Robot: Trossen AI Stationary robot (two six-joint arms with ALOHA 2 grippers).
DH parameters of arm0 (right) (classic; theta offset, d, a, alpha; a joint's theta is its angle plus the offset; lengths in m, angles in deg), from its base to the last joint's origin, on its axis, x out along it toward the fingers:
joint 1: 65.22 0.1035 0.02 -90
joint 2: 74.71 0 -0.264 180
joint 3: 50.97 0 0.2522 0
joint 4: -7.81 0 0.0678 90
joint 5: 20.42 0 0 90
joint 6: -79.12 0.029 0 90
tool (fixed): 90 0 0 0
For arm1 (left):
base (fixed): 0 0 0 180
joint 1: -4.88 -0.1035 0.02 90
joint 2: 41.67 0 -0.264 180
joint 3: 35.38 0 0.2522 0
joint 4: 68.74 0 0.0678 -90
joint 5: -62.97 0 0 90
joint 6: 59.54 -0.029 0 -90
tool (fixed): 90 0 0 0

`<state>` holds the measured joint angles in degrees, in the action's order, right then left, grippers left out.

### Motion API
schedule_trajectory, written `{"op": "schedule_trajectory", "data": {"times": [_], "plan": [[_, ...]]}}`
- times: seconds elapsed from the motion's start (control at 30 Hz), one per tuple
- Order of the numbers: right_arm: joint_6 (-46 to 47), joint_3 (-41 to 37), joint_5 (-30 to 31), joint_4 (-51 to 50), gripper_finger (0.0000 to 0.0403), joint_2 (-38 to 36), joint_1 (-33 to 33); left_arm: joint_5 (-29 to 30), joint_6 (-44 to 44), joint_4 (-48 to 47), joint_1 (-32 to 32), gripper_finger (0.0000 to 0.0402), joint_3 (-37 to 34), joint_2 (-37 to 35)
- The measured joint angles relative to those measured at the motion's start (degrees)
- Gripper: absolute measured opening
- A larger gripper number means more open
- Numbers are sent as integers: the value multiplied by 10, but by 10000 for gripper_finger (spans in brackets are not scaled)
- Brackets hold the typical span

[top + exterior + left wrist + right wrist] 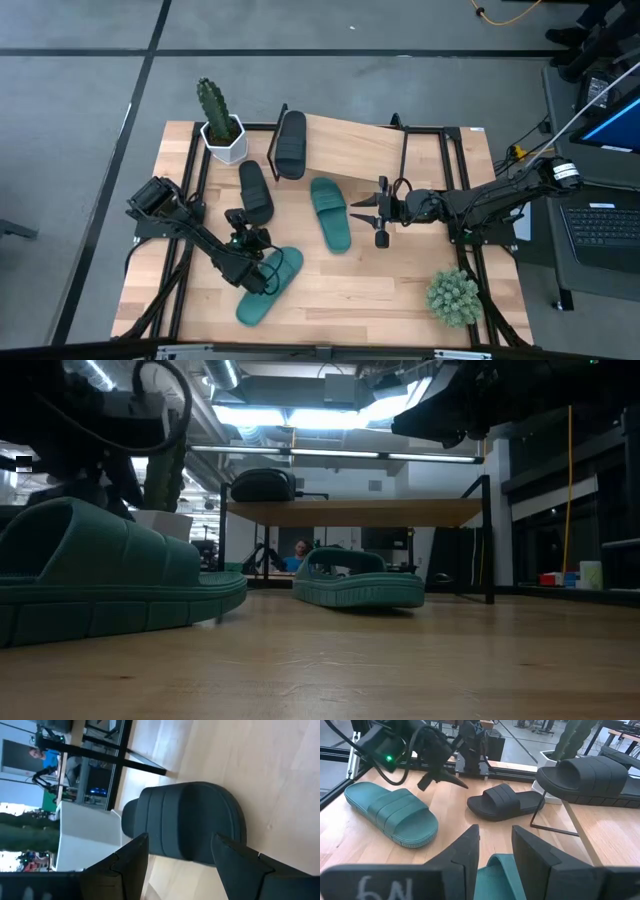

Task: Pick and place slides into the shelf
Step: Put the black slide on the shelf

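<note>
Your left fingers hang half open in the lower left of the high view. They sit between a black slide above them and a green slide below them. In the left wrist view the black slide shows past your two fingers, not touched yet. So this one looks like the next to pick.

To do it well, come down straight over the wide strap. Put one finger on each side of it. Close only when both sides are in. Then lift gently so the slide does not tip.

Your right fingers wait in the middle of the high view, partly open, holding nothing. They sit just beside the other green slide, which shows at the bottom of the right wrist view.

The shelf is at the upper middle. One black slide already lies on its left end. Three slides are still on the surface.
</note>
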<state>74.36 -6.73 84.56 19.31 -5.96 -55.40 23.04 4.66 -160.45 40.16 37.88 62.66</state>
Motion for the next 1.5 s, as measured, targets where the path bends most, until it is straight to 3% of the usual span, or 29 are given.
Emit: {"op": "schedule_trajectory", "data": {"times": [0.23, 0.73, 1.1, 1.5], "plan": [[0, 0, 0, 0, 116, 0, 0, 1, -68, 93, -32, 206, -47, 0], [-3, 0, 0, -2, 116, 0, 0, 18, -94, 115, -93, 206, -88, 0], [-3, 0, 0, -2, 116, 0, 0, 19, -165, 171, -122, 206, -89, 0], [-3, 0, 0, -2, 116, 0, 0, 32, -169, 171, -173, 206, -89, 0]]}}
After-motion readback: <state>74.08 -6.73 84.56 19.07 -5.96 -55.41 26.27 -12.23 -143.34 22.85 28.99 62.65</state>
